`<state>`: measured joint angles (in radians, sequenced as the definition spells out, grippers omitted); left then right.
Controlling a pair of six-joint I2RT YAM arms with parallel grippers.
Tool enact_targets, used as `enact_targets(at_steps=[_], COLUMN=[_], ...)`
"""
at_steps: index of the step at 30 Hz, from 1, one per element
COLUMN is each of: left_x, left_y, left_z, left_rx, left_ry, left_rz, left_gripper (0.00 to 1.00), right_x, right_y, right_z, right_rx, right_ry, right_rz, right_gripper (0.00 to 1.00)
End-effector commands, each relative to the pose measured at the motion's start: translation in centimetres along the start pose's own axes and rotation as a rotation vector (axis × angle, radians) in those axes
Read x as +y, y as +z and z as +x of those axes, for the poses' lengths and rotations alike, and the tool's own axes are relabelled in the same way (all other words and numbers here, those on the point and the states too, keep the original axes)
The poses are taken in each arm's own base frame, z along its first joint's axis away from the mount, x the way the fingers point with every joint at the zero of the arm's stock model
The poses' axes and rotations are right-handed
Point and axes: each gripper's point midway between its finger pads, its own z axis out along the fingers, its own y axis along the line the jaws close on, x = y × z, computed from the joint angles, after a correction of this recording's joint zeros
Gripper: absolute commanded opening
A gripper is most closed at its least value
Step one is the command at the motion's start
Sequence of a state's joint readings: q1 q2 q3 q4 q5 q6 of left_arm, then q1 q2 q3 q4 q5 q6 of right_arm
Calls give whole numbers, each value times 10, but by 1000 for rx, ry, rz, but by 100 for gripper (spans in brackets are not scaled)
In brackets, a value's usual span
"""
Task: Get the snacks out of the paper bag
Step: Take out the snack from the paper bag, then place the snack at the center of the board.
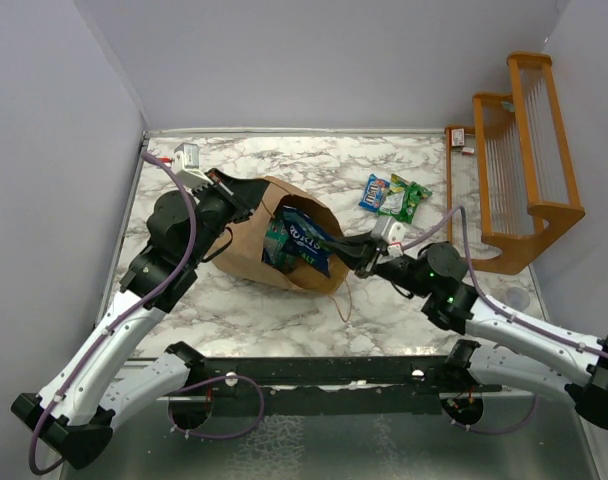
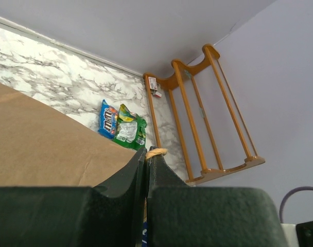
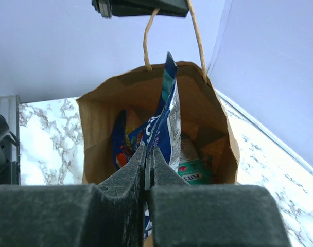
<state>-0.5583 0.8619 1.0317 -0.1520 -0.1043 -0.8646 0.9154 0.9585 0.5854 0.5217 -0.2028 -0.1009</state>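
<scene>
One dark blue snack packet (image 3: 167, 118) is clenched in the right tool (image 3: 147, 150), its long axis running straight ahead into the mouth of the paper bag (image 1: 246, 250). Opposite, the left tool (image 2: 147, 153) pinches the bag's handle (image 2: 156, 152), so a straight pull back looks right.

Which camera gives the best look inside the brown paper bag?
The right wrist view: it looks straight into the mouth of the paper bag, at the snacks inside. The top view sees the opening at a slant; the left wrist view shows only its brown outer wall.
</scene>
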Motion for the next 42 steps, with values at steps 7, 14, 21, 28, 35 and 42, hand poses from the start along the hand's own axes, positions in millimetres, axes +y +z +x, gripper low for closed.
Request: enact_targets(at_steps=[7, 14, 21, 28, 35, 42], left_x=[3, 5, 4, 4, 3, 1], left_y=[2, 3, 5, 4, 3, 4], left_z=[-7, -6, -4, -5, -6, -8], left_rx=[-36, -31, -22, -21, -25, -32], left_ry=[24, 31, 31, 35, 32, 2], left_rz=[-11, -19, -19, -22, -19, -10], left_gripper=[0, 0, 0, 0, 0, 0], right_x=[-19, -80, -151, -182, -227, -231], right_y=[-41, -61, -85, -67, -32, 19], right_z=[-80, -119, -118, -94, -17, 57], right_rx=[-168, -175, -140, -60, 70, 158], right_ry=[-74, -105, -80, -135, 12, 181], right_rz=[115, 443, 916, 1064, 976, 825], right_gripper=[1, 1, 1, 1, 1, 1])
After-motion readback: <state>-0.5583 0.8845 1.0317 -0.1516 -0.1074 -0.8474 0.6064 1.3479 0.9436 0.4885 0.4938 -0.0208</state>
